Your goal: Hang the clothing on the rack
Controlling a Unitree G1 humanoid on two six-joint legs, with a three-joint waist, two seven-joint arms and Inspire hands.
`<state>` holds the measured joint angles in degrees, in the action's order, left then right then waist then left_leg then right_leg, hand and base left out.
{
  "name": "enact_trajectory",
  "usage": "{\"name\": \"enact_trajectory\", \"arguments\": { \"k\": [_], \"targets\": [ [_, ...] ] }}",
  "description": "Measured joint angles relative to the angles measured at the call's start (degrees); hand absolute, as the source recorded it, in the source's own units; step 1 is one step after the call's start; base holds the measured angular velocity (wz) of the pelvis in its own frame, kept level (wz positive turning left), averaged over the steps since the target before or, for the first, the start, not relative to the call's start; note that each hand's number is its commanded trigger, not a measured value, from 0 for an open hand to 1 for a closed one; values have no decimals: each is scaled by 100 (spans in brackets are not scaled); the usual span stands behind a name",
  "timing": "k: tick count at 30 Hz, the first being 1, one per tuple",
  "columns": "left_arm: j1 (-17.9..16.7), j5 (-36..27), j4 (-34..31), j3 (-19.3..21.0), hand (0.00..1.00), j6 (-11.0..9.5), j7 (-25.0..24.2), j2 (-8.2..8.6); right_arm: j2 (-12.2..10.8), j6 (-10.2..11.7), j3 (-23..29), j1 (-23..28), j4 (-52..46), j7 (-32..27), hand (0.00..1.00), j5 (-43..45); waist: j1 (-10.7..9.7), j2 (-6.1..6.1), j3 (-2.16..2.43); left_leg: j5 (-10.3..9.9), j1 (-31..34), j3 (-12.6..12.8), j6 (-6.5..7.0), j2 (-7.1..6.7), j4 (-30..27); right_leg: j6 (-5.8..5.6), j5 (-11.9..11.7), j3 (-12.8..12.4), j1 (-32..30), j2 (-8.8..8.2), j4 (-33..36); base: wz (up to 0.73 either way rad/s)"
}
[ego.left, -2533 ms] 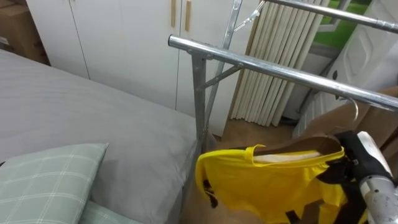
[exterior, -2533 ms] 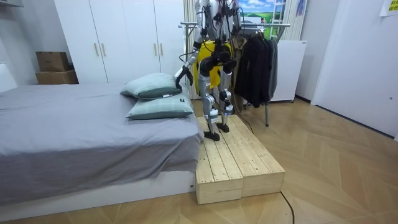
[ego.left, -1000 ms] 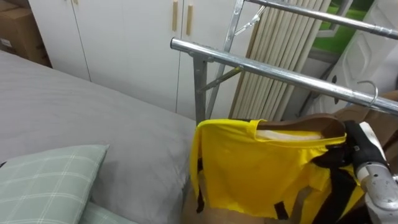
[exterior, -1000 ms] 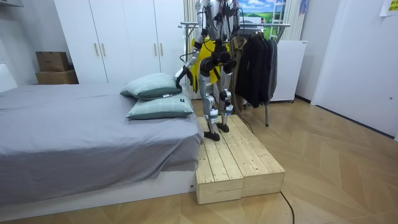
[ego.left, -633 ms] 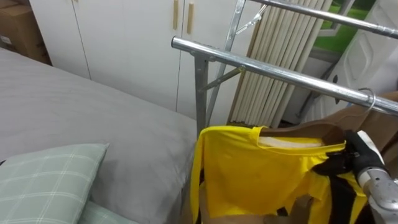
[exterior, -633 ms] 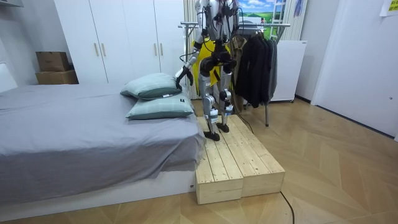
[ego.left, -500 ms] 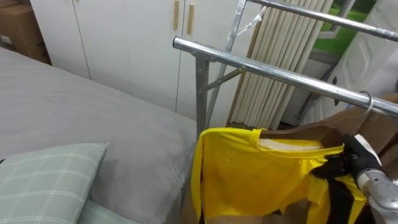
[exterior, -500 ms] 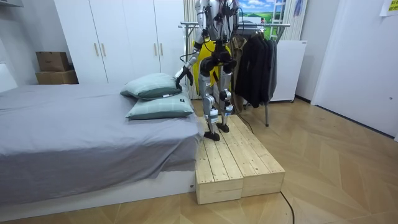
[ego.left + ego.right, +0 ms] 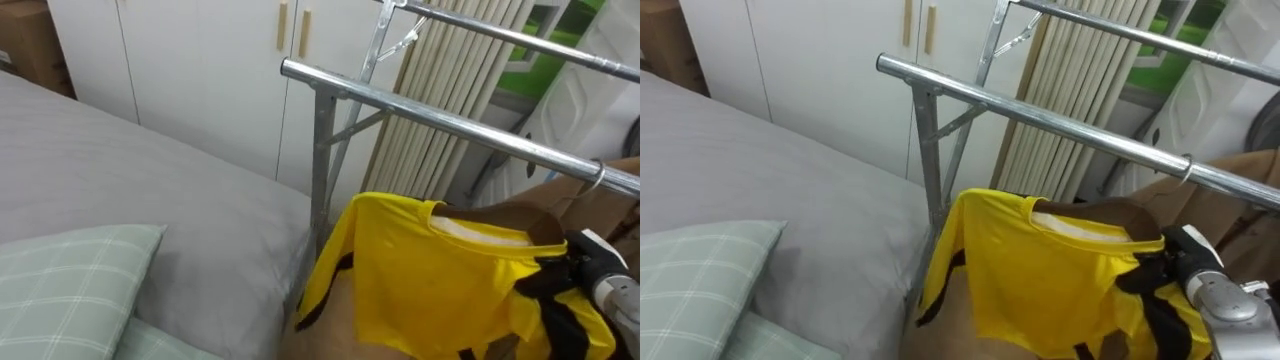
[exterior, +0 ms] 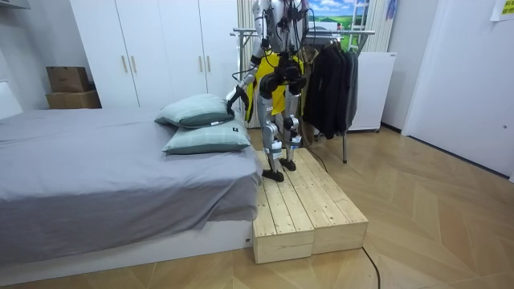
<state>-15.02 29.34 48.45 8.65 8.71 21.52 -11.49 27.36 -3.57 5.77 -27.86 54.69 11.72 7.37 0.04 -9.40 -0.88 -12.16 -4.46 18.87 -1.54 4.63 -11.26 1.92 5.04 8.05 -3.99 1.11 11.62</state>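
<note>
Clutching the hanger (image 9: 505, 214), right hand (image 9: 590, 264) sits below rail (image 9: 450, 125).

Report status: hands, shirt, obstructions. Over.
Right hand clamped on hanger end, left hand low by the pillows. Yellow shirt on hanger, hook over the rail. Nothing blocking rail.

White wardrobe (image 10: 152, 52) behind grey bed (image 10: 96, 172); checked pillows (image 10: 207, 138); wooden platform (image 10: 301, 209); parquet floor (image 10: 434, 217); cream curtain (image 9: 450, 75).
</note>
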Motion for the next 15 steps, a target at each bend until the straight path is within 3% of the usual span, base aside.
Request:
{"name": "enact_trajectory", "arguments": {
  "k": [15],
  "targets": [
    [0, -13, -59, -6, 0, 0, -45, 0, 43, 0, 4, -23, 83, 531, 100, -11, 50, 26, 7, 0, -14, -16, 1, -1, -5, -1, -9, -1, 9, 3, 4, 0]
  ]
}}
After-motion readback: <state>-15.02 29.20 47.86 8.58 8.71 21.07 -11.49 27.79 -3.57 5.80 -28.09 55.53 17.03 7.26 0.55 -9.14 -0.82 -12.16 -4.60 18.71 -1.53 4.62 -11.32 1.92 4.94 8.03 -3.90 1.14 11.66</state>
